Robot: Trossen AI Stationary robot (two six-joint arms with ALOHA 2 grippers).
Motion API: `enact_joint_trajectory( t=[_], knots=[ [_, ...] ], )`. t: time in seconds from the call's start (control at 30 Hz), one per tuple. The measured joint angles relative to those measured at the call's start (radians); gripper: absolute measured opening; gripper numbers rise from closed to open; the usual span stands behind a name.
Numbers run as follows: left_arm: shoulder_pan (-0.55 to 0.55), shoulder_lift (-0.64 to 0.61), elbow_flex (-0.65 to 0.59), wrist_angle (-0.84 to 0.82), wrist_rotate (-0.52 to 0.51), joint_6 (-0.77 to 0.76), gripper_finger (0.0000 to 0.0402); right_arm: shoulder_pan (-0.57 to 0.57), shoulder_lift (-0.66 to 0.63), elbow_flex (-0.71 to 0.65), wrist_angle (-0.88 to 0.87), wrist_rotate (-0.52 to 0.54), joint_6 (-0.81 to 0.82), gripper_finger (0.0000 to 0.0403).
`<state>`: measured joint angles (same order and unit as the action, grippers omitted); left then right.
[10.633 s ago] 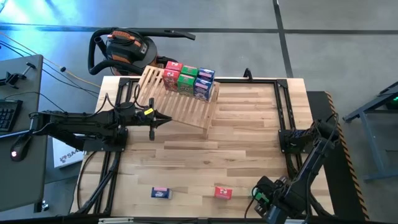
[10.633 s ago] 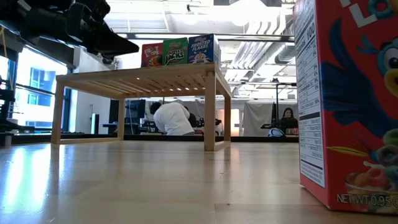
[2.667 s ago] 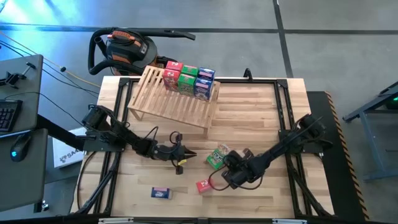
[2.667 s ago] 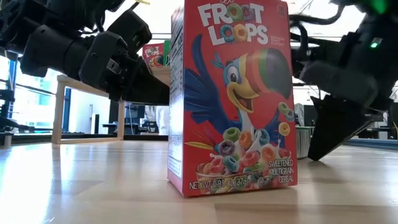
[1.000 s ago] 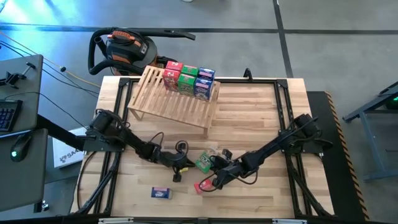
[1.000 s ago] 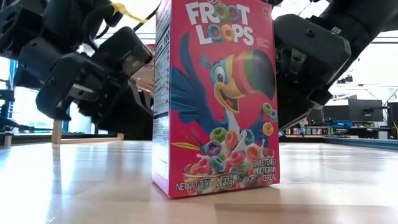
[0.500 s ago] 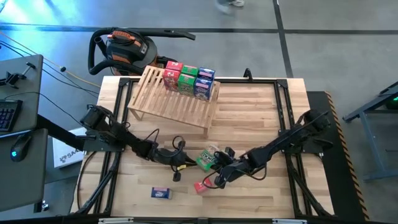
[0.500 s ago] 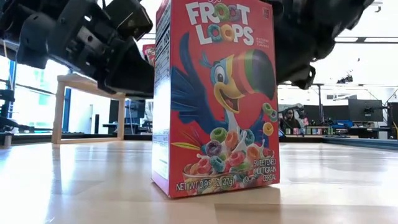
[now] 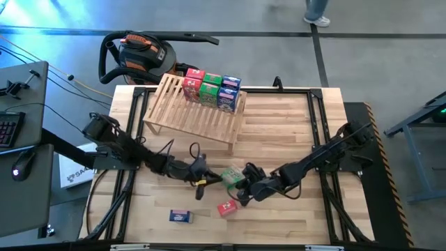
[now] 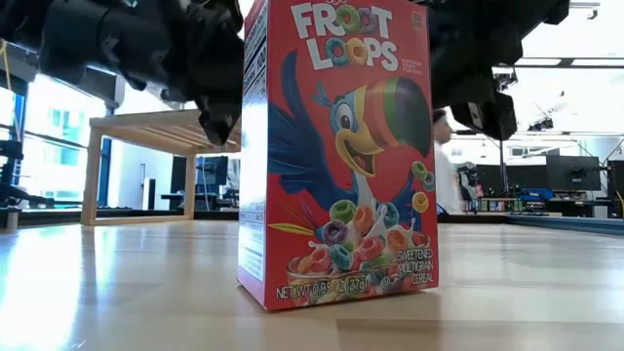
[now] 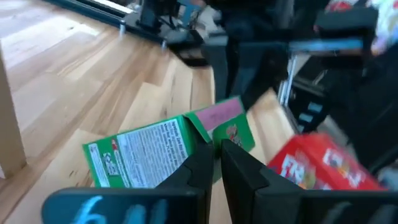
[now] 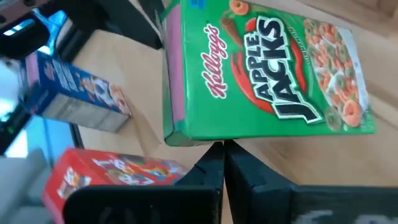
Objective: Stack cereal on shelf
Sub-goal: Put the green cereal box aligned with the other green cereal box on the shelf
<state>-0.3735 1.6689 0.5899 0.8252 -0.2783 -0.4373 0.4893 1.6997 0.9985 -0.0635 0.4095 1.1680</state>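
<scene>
I saw the green box (image 9: 232, 176) mid-worktop between both end effectors: left end effector (image 9: 206, 180) closed at its left side, right end effector (image 9: 243, 190) closed at its right. The red box (image 9: 226, 208) stood just nearer, the blue box (image 9: 180, 217) farther left. My right wrist camera read the green box's label; the low view showed only the red box (image 10: 338, 151), with the shelf (image 10: 156, 130) behind it.

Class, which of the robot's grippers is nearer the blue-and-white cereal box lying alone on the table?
Left. The left gripper is just up-right of the blue-and-white cereal box; the right gripper is farther right, beyond the red box.
</scene>
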Motion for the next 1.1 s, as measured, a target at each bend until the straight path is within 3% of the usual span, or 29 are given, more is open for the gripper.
enact_joint_trajectory(
  t=[0.3, 0.77, 0.9, 1.1],
  knots=[
    [0.042, 0.021, 0.0, -0.022, 0.007, -0.114, 0.0021, -0.012, 0.0, 0.002, -0.014, -0.01, 0.066, 0.0],
    [0.066, 0.022, 0.0, -0.011, 0.007, -0.196, 0.0021, -0.051, 0.0, 0.003, -0.054, -0.203, 0.057, 0.0],
    [0.066, 0.022, 0.0, -0.012, 0.007, -0.214, 0.0021, -0.055, 0.0, 0.003, -0.106, -0.215, 0.055, 0.0001],
    [0.071, 0.022, 0.001, -0.012, 0.0, -0.225, 0.0021, -0.058, 0.0, 0.002, -0.15, -0.265, 0.054, 0.004]
  ],
)
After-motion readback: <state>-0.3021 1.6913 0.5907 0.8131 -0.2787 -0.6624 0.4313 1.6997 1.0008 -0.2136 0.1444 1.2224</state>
